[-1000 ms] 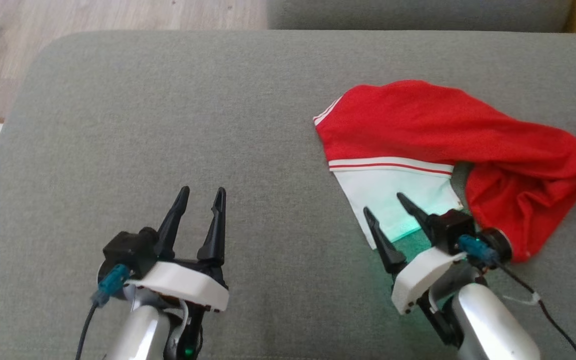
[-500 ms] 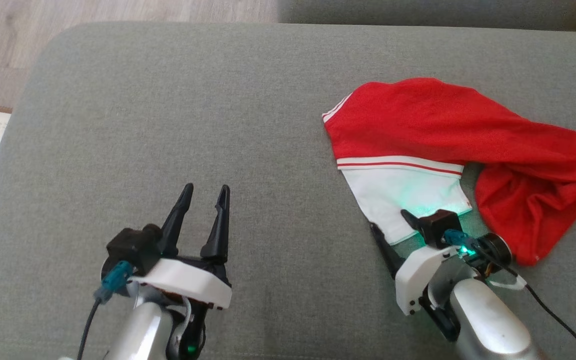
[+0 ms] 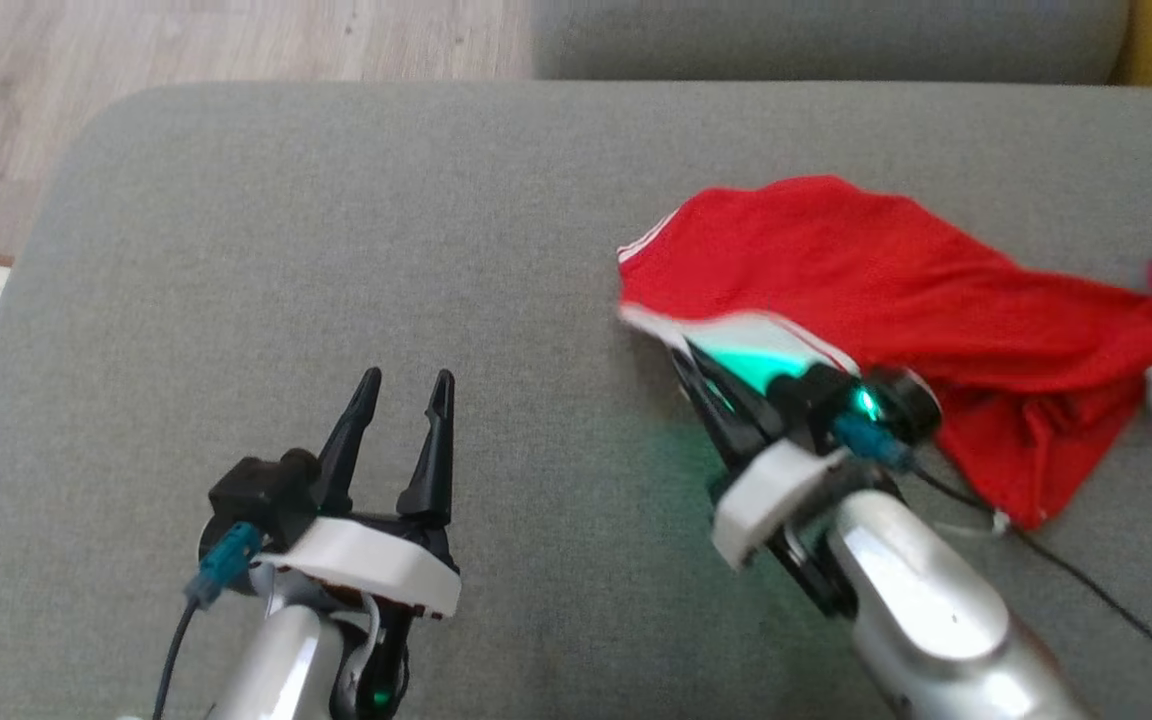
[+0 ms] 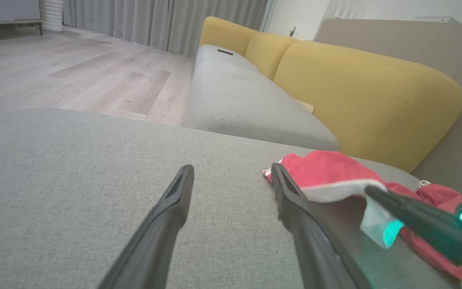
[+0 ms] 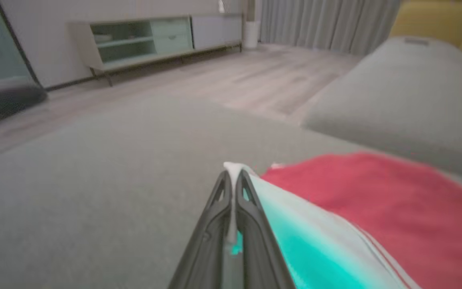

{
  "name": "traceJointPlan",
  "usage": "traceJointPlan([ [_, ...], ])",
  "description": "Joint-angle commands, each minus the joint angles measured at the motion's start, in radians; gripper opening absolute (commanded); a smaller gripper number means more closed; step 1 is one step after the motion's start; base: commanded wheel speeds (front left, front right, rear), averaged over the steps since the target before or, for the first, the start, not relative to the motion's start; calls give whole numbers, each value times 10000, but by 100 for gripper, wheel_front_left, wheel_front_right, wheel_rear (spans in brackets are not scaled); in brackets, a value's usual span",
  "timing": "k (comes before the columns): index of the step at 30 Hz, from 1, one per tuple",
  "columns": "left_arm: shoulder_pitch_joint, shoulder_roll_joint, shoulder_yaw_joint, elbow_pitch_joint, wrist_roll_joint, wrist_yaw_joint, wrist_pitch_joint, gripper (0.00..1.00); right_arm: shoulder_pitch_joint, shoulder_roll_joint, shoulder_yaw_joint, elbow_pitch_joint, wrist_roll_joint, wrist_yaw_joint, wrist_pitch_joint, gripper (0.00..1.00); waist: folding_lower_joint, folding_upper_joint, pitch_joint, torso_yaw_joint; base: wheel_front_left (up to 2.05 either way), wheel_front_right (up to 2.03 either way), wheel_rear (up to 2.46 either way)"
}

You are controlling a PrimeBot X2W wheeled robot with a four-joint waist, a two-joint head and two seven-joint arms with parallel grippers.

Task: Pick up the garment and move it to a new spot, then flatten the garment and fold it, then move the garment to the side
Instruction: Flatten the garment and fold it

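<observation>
Red cloth with a white, red-striped band, the garment (image 3: 896,290) lies crumpled on the grey cushion (image 3: 336,220). Its white edge is caught in the right gripper (image 5: 232,174), whose two dark fingers are pressed together on a thin fold of white fabric, with a small tuft poking out just past the tips. From that pinch the white band runs back along the right side of the jaws, washed teal-green by a light on the gripper. The red body spreads ahead and to the right of the tips. Close to the pinch the edge is raised off the cushion, and farther off the cloth lies heaped on it.

The left gripper (image 3: 406,378) is raised over the cushion, well apart from the right one. Its jaws are spread wide, holding nothing, with bare grey fabric between and ahead of them. In the left wrist view the garment's nearest corner shows just past the tip of its right finger. Beyond the tips lie a pale wooden floor (image 3: 186,40) and a yellow backrest (image 4: 355,80)
</observation>
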Motion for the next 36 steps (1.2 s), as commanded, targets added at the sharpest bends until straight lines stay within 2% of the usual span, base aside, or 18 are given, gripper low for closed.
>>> traceJointPlan([
  [1,-279,26,356,-320,-22,35,-78,100,-537,186,382,-672,84,67,-200,0,0,0,-182,-24,0,0,0],
  [8,52,26,446,-356,1,72,-78,100,-942,152,1468,-2691,612,67,-200,0,0,0,-672,37,0,0,0],
  [13,224,26,517,-398,17,83,-78,100,-1237,9,2161,-4573,1177,67,119,0,0,0,-834,117,0,0,0],
  [17,259,26,495,-479,-6,88,-78,100,-1758,-311,2112,-6020,1460,67,491,0,0,0,-731,213,0,0,0],
  [20,238,26,445,-539,-57,105,-78,100,-2296,-735,1676,-6476,1646,67,966,0,0,0,-537,280,0,0,0],
  [24,72,26,293,-599,-124,86,-78,100,-3100,-1588,861,-6024,1879,67,1359,0,0,0,-143,454,0,0,0],
  [27,-123,26,191,-608,-170,65,-78,100,-3785,-2338,550,-5216,2072,67,1529,0,0,0,250,611,0,0,0],
  [31,-415,26,46,-584,-222,5,-78,100,-4986,-3272,944,-3808,2210,67,1496,0,0,0,837,839,0,0,0],
  [32,-415,26,46,-584,-222,5,-78,100,-4986,-3272,944,-3808,2210,67,1496,0,0,0,837,839,0,0,0],
  [36,-794,26,-226,-600,-352,-59,-78,100,-6497,-3996,1653,-2019,2269,67,1174,0,0,0,1382,1191,0,0,0],
])
